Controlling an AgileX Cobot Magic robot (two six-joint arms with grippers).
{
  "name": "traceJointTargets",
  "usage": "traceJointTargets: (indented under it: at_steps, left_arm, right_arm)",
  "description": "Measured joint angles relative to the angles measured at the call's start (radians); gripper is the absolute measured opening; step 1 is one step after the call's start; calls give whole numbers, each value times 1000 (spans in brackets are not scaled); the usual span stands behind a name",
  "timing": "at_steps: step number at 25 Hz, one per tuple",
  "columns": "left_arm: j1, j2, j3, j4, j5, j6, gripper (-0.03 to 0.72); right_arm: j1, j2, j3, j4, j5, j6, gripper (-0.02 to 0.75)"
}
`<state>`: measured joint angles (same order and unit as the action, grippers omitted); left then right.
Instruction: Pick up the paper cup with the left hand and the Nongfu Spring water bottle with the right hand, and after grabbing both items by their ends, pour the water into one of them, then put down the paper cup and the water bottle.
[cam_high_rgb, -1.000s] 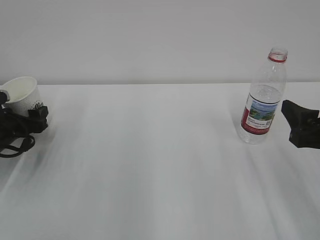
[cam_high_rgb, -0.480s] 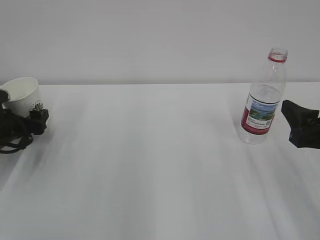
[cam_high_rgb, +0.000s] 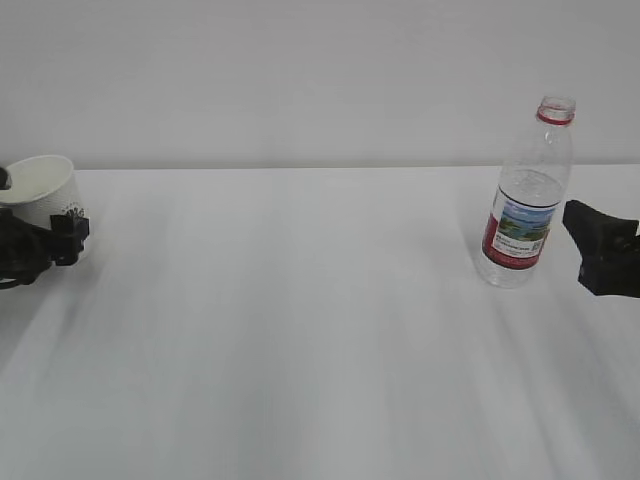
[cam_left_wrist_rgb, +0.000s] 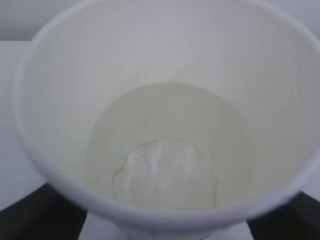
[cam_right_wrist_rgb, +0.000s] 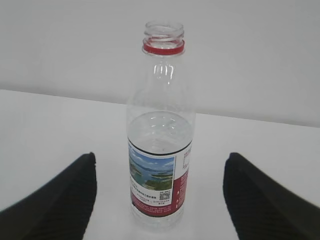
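The paper cup (cam_high_rgb: 42, 192) stands upright on the white table (cam_high_rgb: 300, 330) at the far left. My left gripper (cam_high_rgb: 35, 218) is open around its lower part, one black finger (cam_high_rgb: 68, 238) in front of it. In the left wrist view the cup (cam_left_wrist_rgb: 165, 75) fills the picture, with a little water (cam_left_wrist_rgb: 167, 172) pooled at its bottom. Dark fingers (cam_left_wrist_rgb: 40, 215) show at both lower corners, with bare table between them and the cup. The uncapped Nongfu Spring water bottle (cam_high_rgb: 523, 195) stands at the right. My right gripper (cam_high_rgb: 580, 248) is open just to its right. The bottle (cam_right_wrist_rgb: 160, 150) stands ahead of the right gripper's (cam_right_wrist_rgb: 160, 157) spread fingers, untouched.
A plain pale wall (cam_high_rgb: 300, 70) runs behind the table's far edge. Bare table stretches between the cup and the bottle.
The cup still stands upright on the table. My left gripper has spread its jaws and slid left, toward the picture's edge. The right gripper and the bottle have not moved.
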<state>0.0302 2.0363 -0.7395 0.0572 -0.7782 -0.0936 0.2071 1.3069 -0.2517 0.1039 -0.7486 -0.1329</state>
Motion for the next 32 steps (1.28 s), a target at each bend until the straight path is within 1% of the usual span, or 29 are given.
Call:
traceJointTargets:
  at_steps: [6, 18, 24, 29, 32]
  left_arm:
    - [0, -65, 44, -2, 39, 0, 692]
    - [0, -240, 187, -2, 63, 0, 687]
    - [0, -357, 202, -2, 46, 0, 678]
    - [0, -446, 207, 43, 41, 0, 667]
    - [0, -496, 208, 82, 41, 0, 652]
  right_arm:
    - [0, 0, 0, 0, 0, 0, 593]
    - [0, 0, 0, 0, -4, 4, 593]
    - [0, 0, 0, 0, -35, 4, 593]
    - [0, 0, 0, 0, -92, 4, 593]
    - [0, 0, 0, 0, -101, 4, 593]
